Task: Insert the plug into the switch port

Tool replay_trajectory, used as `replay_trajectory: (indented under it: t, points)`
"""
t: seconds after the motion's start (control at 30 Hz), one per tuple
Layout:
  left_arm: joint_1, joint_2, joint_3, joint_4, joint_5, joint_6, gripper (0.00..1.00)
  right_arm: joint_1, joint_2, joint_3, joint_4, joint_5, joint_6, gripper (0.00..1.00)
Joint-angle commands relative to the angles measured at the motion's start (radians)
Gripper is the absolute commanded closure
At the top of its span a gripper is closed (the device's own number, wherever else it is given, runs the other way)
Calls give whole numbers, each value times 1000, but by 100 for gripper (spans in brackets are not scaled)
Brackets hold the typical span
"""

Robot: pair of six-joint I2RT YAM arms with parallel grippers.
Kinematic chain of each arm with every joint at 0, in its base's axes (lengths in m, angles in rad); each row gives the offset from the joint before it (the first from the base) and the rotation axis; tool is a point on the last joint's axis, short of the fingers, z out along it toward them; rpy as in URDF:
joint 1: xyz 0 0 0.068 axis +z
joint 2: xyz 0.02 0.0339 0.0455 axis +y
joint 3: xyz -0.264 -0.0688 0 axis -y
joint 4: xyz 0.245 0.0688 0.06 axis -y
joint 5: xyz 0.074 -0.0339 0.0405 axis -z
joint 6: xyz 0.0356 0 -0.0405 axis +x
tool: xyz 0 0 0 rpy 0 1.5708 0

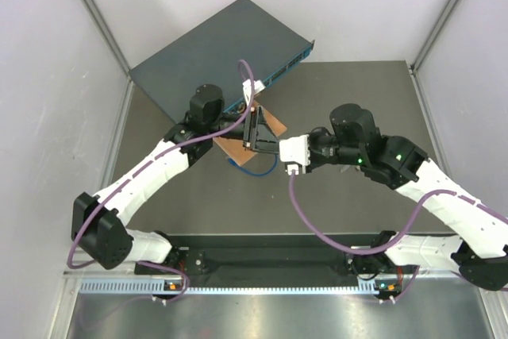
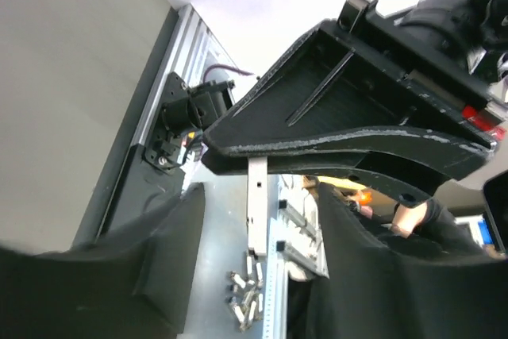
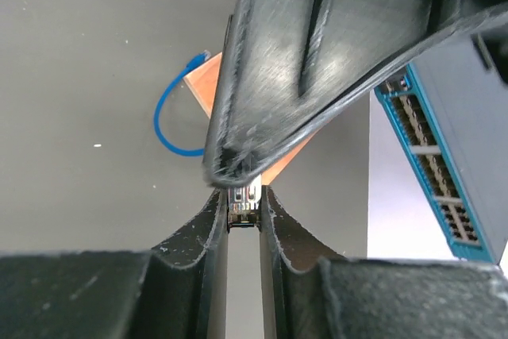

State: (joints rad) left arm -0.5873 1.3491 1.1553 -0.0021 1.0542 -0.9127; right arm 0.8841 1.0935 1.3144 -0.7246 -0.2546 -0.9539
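- Counter [image 1: 357, 101]: dark mat with open room on the right and toward the near edge; white walls close its sides.
- Switch [image 1: 214, 53]: far left, askew, reaching past the mat's back edge. Its teal port face [image 3: 421, 156] is turned toward the arms.
- Right hand [image 3: 244, 196]: clenched on the plug [image 3: 244, 202].
- Left hand [image 2: 260, 200]: released, fingers spread, crossing just above the right hand's tips.
- Wooden board [image 3: 208, 83]: beneath both hands, near the port face.
- Blue cable [image 3: 163, 129]: looped off the board's edge.
- The plug: small, silvery, apart from the ports.
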Motion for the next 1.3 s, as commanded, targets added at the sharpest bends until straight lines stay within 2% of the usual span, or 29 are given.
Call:
replay_trajectory:
  t: [0.0,0.03,0.07,0.17,0.23,0.27,0.4,0.43,0.5,0.53,0.63,0.83,0.9,1.1,1.27]
  points:
    - [39,-56,26,71,-26,26,33,15,-4,11,34,18,66,100]
    - [62,-62,52,73,-52,34,24,9,-4,-6,62,44,107,100]
    - [119,-77,69,77,-66,47,20,4,-9,-13,86,63,134,100]
    - [243,-109,139,103,-127,49,10,-39,-7,-24,158,115,268,100]
    - [305,-133,176,117,-155,41,8,-71,17,5,165,139,372,100]
    - [369,-158,182,123,-187,19,5,-80,38,19,168,147,401,100]
    - [549,-260,135,129,-264,-46,1,-123,101,84,166,196,513,100]
    - [632,-281,120,119,-284,-70,1,-137,115,115,160,198,546,100]
    - [714,-353,77,22,-363,-93,1,-143,158,143,145,218,573,100]
    - [792,-376,60,7,-382,-124,1,-146,172,167,143,224,607,100]
    - [929,-462,4,-102,-416,-155,1,-148,224,219,114,238,658,100]
    - [1021,-499,-52,-310,-540,-118,1,-146,285,266,91,242,728,100]
    - [1038,-489,-92,-331,-536,-127,1,-145,304,263,94,250,750,100]
    - [1046,-462,-252,-162,-442,-185,1,-137,313,221,140,356,814,100]
    - [1047,-424,-368,31,-366,-248,1,-129,325,221,145,367,848,100]
